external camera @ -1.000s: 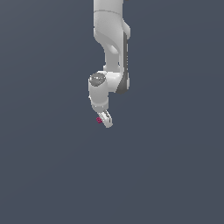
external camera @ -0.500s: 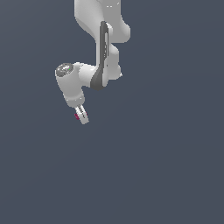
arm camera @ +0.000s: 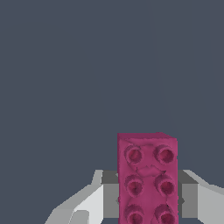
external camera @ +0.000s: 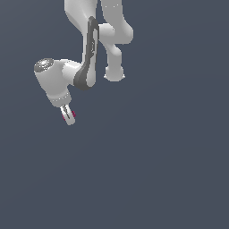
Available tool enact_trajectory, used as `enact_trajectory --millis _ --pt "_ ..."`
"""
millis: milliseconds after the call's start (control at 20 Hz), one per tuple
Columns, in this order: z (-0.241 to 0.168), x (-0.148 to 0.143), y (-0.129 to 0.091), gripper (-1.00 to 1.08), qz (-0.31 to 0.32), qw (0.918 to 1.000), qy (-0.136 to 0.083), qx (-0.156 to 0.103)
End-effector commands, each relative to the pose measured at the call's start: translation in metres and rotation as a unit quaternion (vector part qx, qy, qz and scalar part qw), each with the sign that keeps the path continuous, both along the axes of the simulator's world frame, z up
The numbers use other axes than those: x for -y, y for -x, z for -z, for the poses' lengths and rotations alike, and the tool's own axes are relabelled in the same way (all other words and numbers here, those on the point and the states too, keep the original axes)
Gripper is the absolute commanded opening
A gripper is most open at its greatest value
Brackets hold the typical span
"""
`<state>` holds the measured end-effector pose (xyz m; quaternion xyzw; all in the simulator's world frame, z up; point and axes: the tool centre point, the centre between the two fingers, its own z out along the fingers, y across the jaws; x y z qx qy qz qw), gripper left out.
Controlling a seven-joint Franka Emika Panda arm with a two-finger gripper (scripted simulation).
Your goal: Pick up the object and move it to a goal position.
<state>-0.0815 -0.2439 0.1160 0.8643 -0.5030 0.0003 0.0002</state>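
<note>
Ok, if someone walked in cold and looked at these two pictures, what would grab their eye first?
Probably the magenta block in the wrist view: a studded brick, vivid against plain dark grey, sitting between the white fingers of the gripper. In the exterior view the white arm dominates, reaching down from the top edge toward the exterior view's left, with only a speck of pink showing at its tip.
</note>
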Motion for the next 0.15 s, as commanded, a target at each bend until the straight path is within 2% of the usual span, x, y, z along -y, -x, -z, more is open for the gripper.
enact_trajectory --millis 0,100 --pt "-0.0019 0.0043 -0.0016 -1.00 -0.001 1.0000 0.000 0.000" --pt "-0.0019 0.0045 -0.0021 -1.00 -0.001 1.0000 0.000 0.000"
